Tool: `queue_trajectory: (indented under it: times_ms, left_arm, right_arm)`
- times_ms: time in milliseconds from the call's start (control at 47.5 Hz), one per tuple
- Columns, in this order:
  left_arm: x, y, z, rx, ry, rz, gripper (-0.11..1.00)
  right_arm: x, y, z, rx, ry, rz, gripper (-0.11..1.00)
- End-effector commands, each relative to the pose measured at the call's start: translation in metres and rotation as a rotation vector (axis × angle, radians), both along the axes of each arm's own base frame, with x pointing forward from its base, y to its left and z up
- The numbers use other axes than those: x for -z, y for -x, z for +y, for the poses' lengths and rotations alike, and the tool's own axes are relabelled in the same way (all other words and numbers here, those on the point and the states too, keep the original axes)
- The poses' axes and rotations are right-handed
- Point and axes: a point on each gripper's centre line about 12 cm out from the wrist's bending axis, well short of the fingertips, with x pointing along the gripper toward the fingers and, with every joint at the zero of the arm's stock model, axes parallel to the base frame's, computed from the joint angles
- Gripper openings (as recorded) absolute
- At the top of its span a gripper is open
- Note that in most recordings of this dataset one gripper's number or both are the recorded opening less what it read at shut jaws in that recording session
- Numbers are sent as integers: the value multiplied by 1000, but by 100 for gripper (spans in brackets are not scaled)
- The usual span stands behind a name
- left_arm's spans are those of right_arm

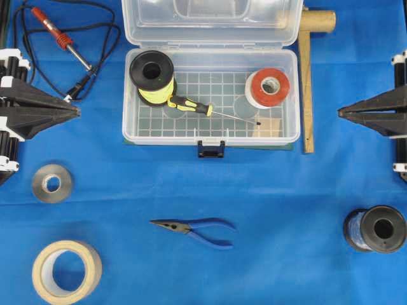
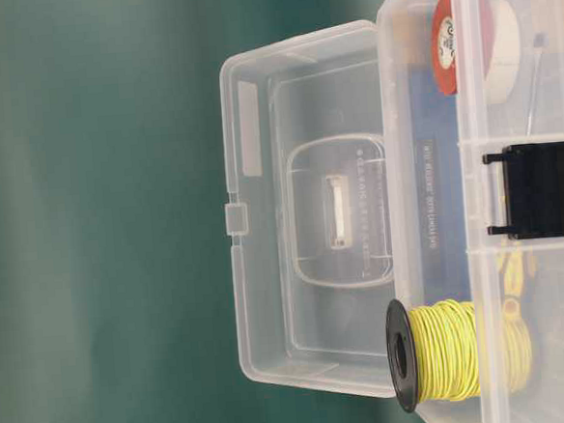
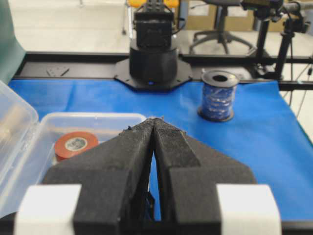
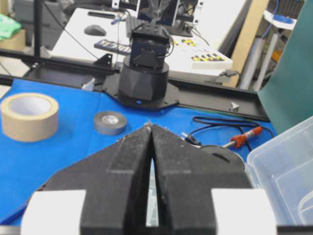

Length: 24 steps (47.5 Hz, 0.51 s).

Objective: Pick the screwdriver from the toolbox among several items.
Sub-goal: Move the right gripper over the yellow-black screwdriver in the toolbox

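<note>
The screwdriver [image 1: 191, 105], with a yellow-and-black handle and a thin silver shaft, lies on the gridded floor of the clear toolbox [image 1: 289, 95], whose lid is open. Its handle rests against a spool of yellow wire [image 1: 152, 76] and its dark tip points right. My left gripper [image 1: 77, 111] is shut and empty at the left edge of the overhead view, well clear of the box. My right gripper [image 1: 340, 114] is shut and empty at the right edge. In the wrist views both pairs of fingertips, left [image 3: 154, 120] and right [image 4: 150, 126], meet with nothing between them.
A red-and-white tape roll [image 1: 268, 88] sits in the box. Outside: red-handled soldering iron with cord [image 1: 60, 39], grey tape [image 1: 52, 183], beige tape [image 1: 65, 271], blue-handled pliers [image 1: 197, 227], blue wire spool [image 1: 375, 229], wooden piece [image 1: 308, 82].
</note>
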Motion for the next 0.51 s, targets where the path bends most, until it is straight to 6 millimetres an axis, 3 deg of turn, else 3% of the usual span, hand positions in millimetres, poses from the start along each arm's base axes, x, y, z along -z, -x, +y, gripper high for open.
queue_trajectory:
  times_ms: [0, 231, 484]
  left_arm:
    - [-7, -4, -2, 10, 21, -23, 0]
    - [-5, -8, -2, 7, 31, -15, 0]
    - [-2, -11, -2, 6, 31, -12, 0]
  right_arm:
    - [-10, -4, -2, 11, -20, -20, 1]
    - [-19, -45, -17, 75, -131, 157, 1]
    - [-14, -120, -46, 168, -290, 406, 1]
